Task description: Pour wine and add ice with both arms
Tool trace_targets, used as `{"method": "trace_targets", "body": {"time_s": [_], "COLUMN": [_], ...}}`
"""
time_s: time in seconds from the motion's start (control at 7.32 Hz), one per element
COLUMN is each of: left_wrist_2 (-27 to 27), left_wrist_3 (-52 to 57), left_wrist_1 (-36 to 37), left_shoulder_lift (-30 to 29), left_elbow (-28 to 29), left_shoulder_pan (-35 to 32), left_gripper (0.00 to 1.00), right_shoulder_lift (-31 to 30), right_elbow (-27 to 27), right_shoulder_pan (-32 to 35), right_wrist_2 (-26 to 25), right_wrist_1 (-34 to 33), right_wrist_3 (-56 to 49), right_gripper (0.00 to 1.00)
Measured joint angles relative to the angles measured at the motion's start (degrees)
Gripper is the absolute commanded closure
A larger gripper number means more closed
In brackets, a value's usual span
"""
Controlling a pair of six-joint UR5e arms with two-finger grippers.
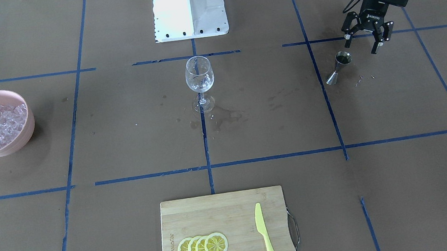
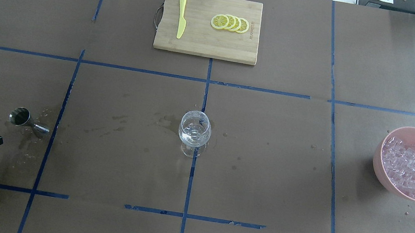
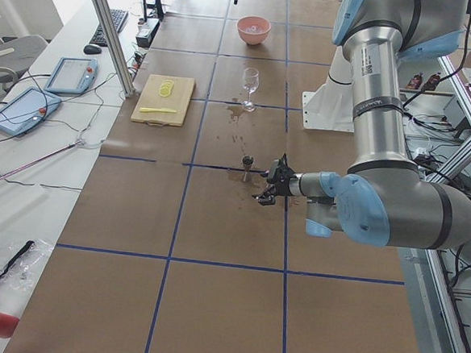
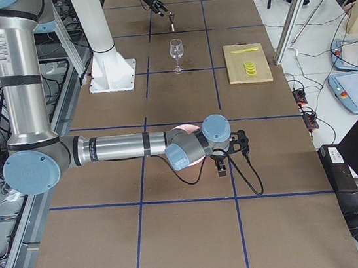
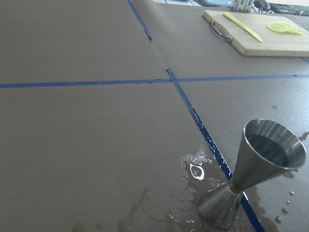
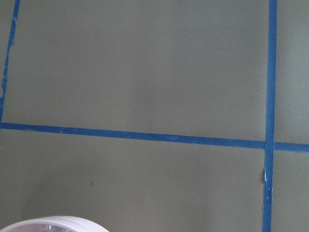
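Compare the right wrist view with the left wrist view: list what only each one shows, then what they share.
Only the right wrist view: the rim of the pink bowl at its bottom edge.
Only the left wrist view: the jigger standing, wet stains beside its base, and far off the board with the knife and lemon slices on it.
Both: brown paper crossed by blue tape.

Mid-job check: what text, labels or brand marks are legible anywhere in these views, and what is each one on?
"ROBOTIQ": small white lettering on the body of the left gripper.
Engraved mark along the edge of the cutting board: too blurred to read.
Stickers on the left arm and the right arm: too small to read.
No other legible text.
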Motion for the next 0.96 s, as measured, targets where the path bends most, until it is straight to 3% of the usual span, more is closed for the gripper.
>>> {"method": "trace_targets", "body": {"time_s": [0.41,0.96], "left_wrist_2": [7.7,18.4], "left_wrist_3": [-0.7,-0.6], "left_wrist_1": [2.0,10.5], "left_shoulder_lift": [-1.6,-8.2], "left_elbow": [0.0,0.6], "left_shoulder_pan": [4.8,6.2], "left_gripper": [0.01,0.01], "right_shoulder_lift": [0.0,-0.2], "right_elbow": [0.1,0.1], "right_shoulder_pan": [0.0,0.0], "right_wrist_2": [0.3,1.0], "right_wrist_1": [0.0,0.0], "right_wrist_3": [0.0,-0.1], "right_gripper": [0.0,0.0]}}
